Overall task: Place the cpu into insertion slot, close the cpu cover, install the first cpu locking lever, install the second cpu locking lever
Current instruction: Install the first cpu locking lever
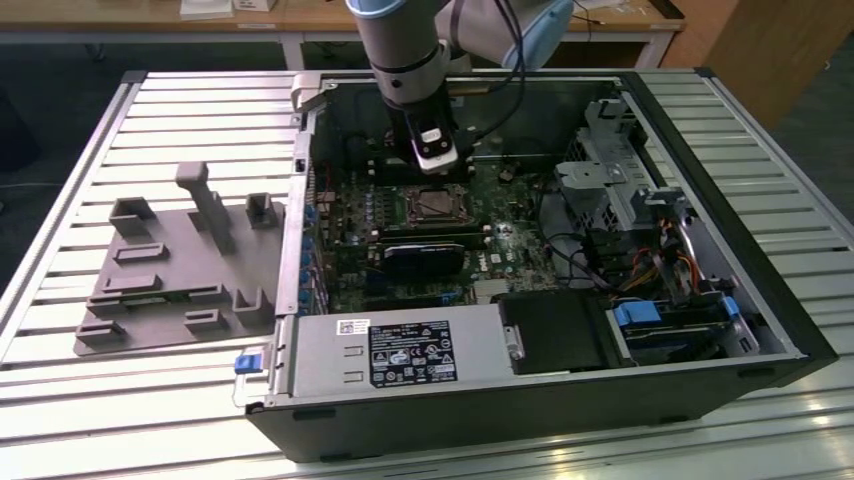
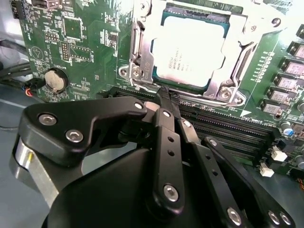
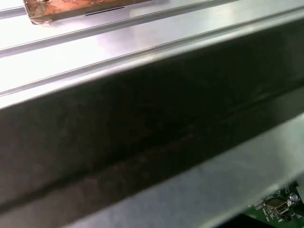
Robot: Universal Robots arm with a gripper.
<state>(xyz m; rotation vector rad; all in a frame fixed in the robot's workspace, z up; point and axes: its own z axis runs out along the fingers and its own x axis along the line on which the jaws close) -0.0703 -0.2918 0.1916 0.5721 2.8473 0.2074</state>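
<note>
Tool [image 2: 166,94] clenched at the socket's edge

Its black fingertips [image 2: 162,100] meet just beside the cpu cover [image 2: 141,53], a thin silver frame lying flat over the cpu [image 2: 190,52], whose pale matt metal top shows through the cut-out. Seated so in the insertion slot [image 1: 435,205] on the green circuit board [image 2: 80,42], the cpu looks pinned for locking.

This is looking like a robotics lab or workshop: an opened computer case [image 1: 534,425] is lying on a slatted aluminium bench [image 1: 80,420], a grey fixture block [image 1: 160,290] sitting beside it, wooden desks [image 1: 320,18] standing farther back.
</note>
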